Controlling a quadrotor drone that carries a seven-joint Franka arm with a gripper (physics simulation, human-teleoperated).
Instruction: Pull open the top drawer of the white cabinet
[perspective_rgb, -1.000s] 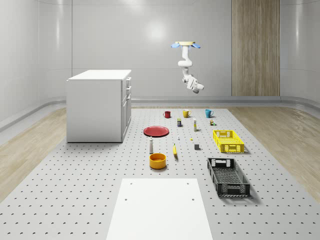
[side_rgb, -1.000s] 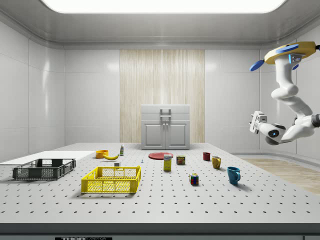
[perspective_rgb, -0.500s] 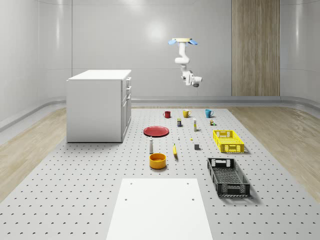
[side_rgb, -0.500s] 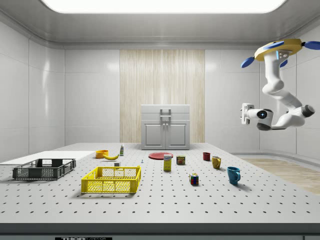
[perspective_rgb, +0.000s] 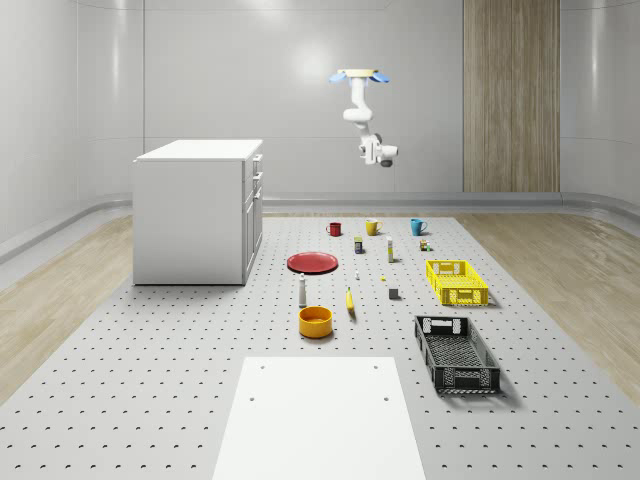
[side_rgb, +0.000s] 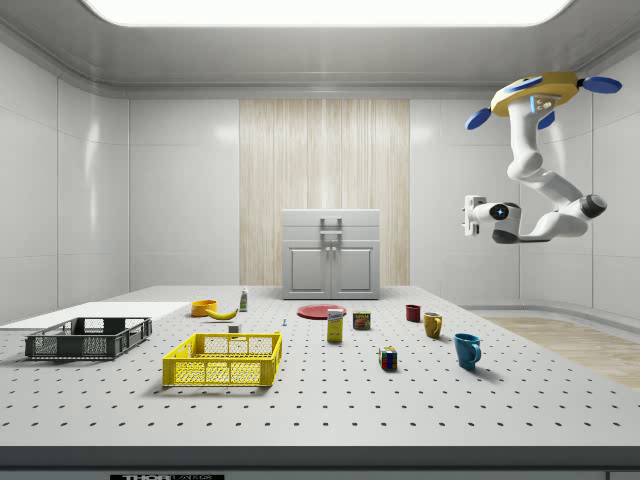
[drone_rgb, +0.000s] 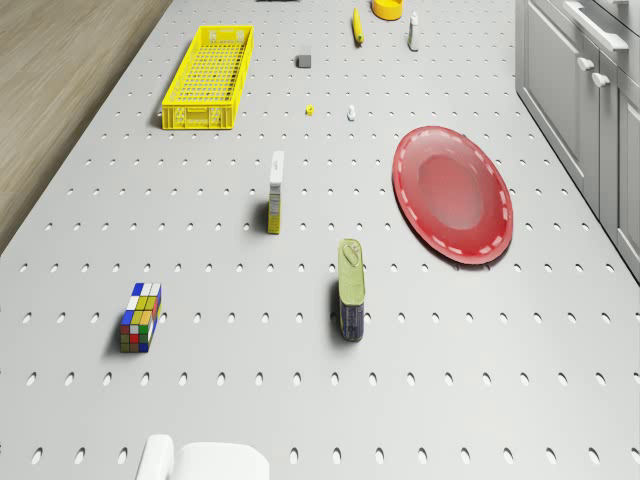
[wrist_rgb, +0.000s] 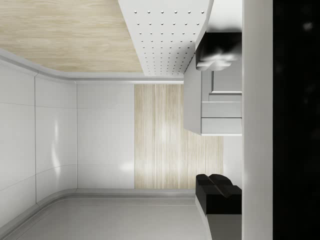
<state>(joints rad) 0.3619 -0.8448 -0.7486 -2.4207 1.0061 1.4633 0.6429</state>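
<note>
Drone: hovering high over the table's far end, above the mugs. Gripper: hanging in open air, well apart from the white cabinet and pointing toward it in the side view; two dark fingertips are standing apart, holding nothing. Top drawer: sitting shut, flush with the cabinet front. Red plate: lying near the cabinet's base

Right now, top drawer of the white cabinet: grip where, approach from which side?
Grip the top drawer's handle, a horizontal bar standing off the white cabinet front. Come level from the front, the red plate side; drone and hand hover there, far off.
</note>
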